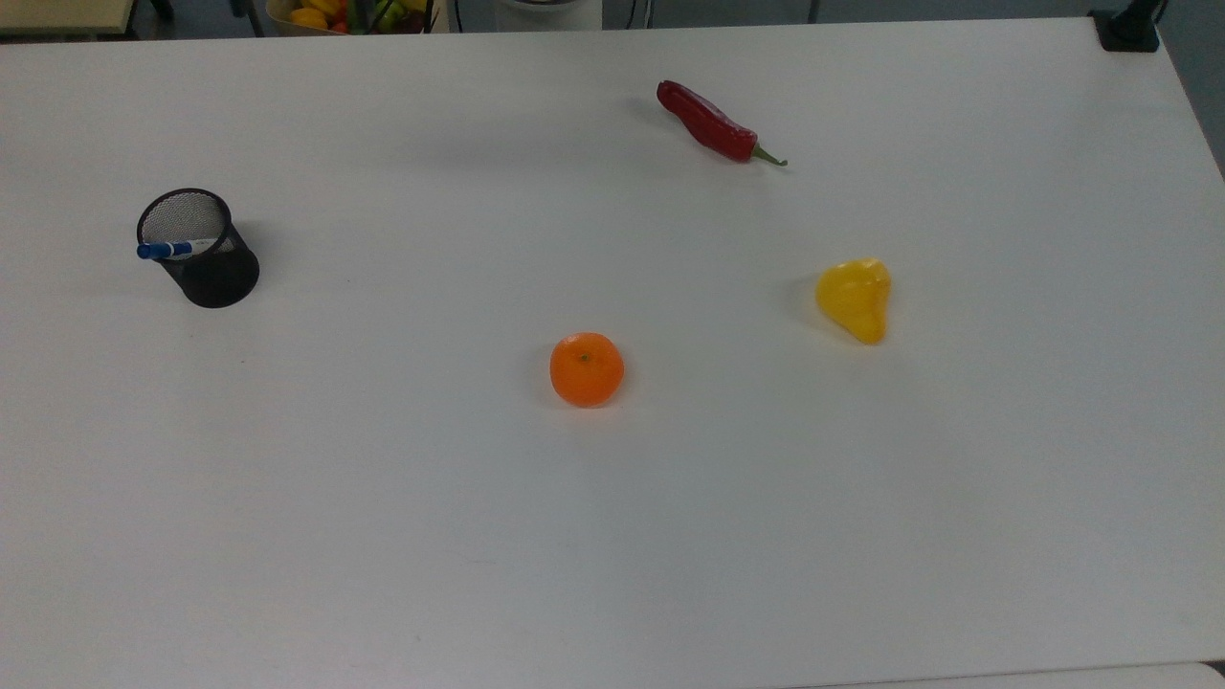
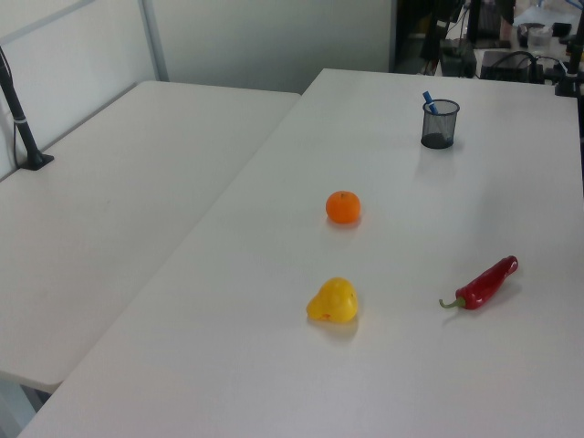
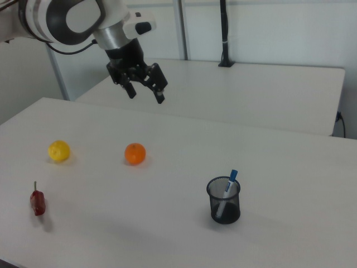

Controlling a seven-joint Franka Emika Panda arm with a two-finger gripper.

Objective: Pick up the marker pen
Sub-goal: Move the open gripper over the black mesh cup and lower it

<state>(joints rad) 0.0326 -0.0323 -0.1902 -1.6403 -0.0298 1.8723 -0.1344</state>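
The marker pen (image 1: 168,250) (image 2: 427,99) (image 3: 228,186) stands slanted in a black mesh cup (image 1: 211,263) (image 2: 439,125) (image 3: 224,201), its blue cap sticking out over the rim. The cup sits near the top view's left edge. In the right view my gripper (image 3: 146,91) hangs open and empty high above the table, up and to the left of the cup, roughly over the orange (image 3: 134,153).
On the white table (image 1: 383,526) lie an orange (image 1: 586,369) (image 2: 343,207), a yellow pepper (image 1: 855,299) (image 2: 333,301) (image 3: 58,151) and a red chilli (image 1: 713,122) (image 2: 486,282) (image 3: 37,202). A bowl of fruit (image 1: 345,13) stands beyond the table's far edge in the top view.
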